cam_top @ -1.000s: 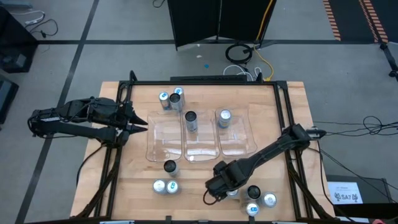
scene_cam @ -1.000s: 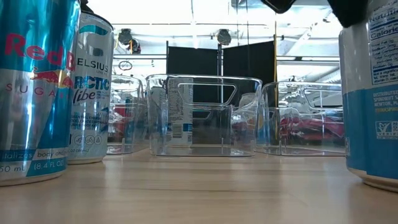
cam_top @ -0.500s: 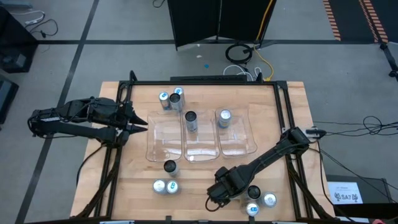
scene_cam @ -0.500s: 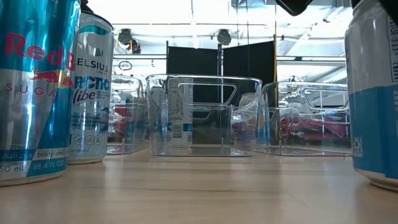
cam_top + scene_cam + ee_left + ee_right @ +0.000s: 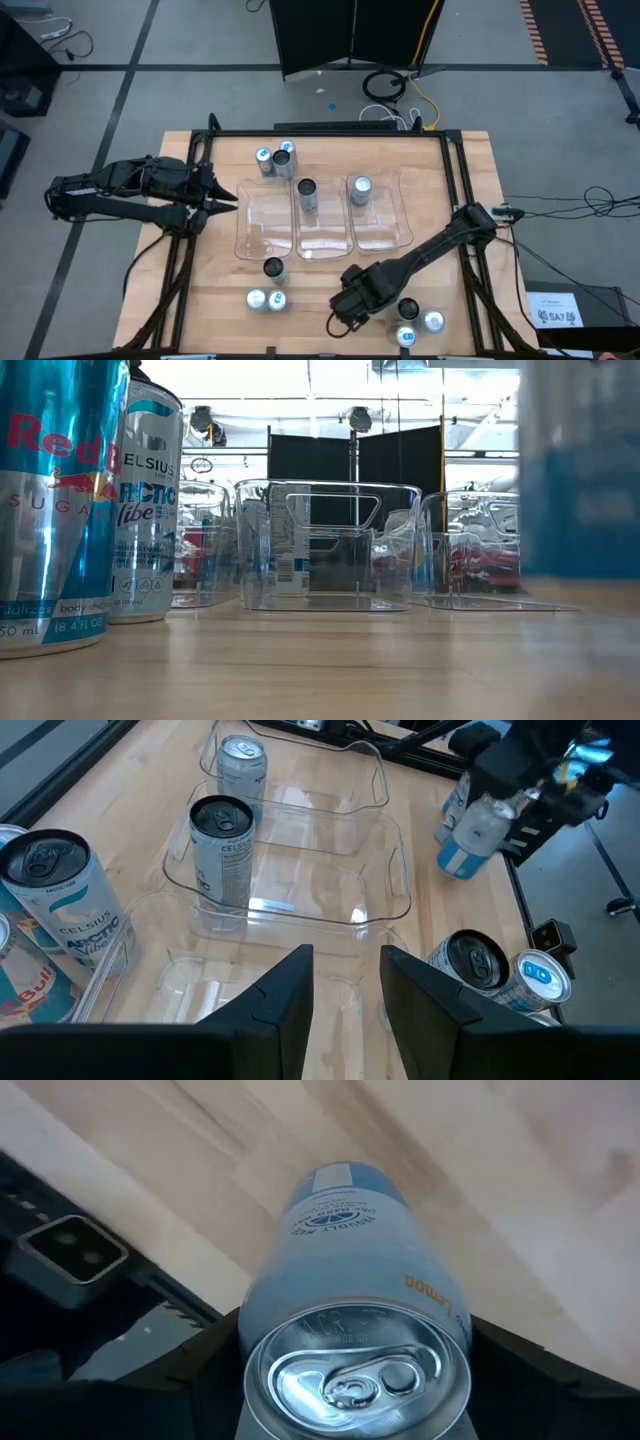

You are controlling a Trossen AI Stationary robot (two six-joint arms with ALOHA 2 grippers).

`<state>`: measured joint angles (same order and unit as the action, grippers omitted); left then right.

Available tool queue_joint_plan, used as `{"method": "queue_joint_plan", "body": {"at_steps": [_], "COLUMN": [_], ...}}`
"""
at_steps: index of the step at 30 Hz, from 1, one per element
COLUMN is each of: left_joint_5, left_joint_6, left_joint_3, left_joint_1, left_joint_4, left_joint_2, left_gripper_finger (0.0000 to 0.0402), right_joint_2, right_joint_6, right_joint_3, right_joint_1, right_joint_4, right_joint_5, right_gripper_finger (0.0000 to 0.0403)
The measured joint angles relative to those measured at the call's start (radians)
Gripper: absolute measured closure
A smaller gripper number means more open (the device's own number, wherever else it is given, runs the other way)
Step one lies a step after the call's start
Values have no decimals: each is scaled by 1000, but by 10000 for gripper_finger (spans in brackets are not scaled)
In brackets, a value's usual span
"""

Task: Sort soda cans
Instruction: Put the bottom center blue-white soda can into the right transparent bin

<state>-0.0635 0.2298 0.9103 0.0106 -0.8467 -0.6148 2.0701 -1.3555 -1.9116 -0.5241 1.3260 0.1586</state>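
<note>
My right gripper (image 5: 352, 300) is shut on a white and light-blue soda can (image 5: 468, 832) near the table's front edge, right of centre. The can's silver top (image 5: 350, 1365) shows between the fingers. Three clear trays (image 5: 325, 228) lie side by side at mid-table. A dark-topped can (image 5: 307, 192) stands in the middle tray and a silver-topped can (image 5: 361, 189) in the right one. My left gripper (image 5: 228, 201) waits open at the table's left edge, touching nothing. My right gripper pinches the can's side wall just below the top rim (image 5: 262, 1320) between its two fingers (image 5: 215, 1370), one on each side. The fingers come from above, pointing down. The can hangs a little tilted, its bottom (image 5: 580, 565) lifted clear of the table.
Three cans (image 5: 264, 160) (image 5: 287, 152) stand beyond the trays. A dark-topped can (image 5: 273, 268) and a pair (image 5: 266, 299) stand near the front left. Three more (image 5: 407, 310) (image 5: 433, 321) (image 5: 406, 337) crowd just right of the held can.
My right gripper has lifted the white and blue can off the table; a second ago it stood on the wood. Gripper and can have shifted a little toward the table's left edge.
</note>
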Motion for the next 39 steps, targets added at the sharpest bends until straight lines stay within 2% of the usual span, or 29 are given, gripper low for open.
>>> {"method": "queue_joint_plan", "body": {"at_steps": [4,9,16,19,24,30,33,39], "left_joint_5": [0,0,0,0,0,0,0,0], "left_joint_6": [0,0,0,0,0,0,0,0], "left_joint_3": [0,0,0,0,0,0,0,0], "left_joint_1": [0,0,0,0,0,0,0,0], "left_joint_4": [0,0,1,1,1,0,0,0], "left_joint_2": [0,0,0,0,0,0,0,0], "left_gripper_finger": [274,274,274,274,274,274,274,274], "right_joint_2": [0,-3,-103,-138,-188,-240,-305,-511], "right_joint_6": [57,118,204,259,402,565,597,519], "right_joint_3": [-116,-287,-316,-316,-316,-294,-186,170], "right_joint_1": [10,27,104,162,278,376,404,439], "right_joint_4": [104,253,252,244,247,242,241,250], "right_joint_5": [-90,-256,-532,-594,-592,-523,-510,-423], "right_gripper_finger": [128,123,123,122,121,121,121,120]}}
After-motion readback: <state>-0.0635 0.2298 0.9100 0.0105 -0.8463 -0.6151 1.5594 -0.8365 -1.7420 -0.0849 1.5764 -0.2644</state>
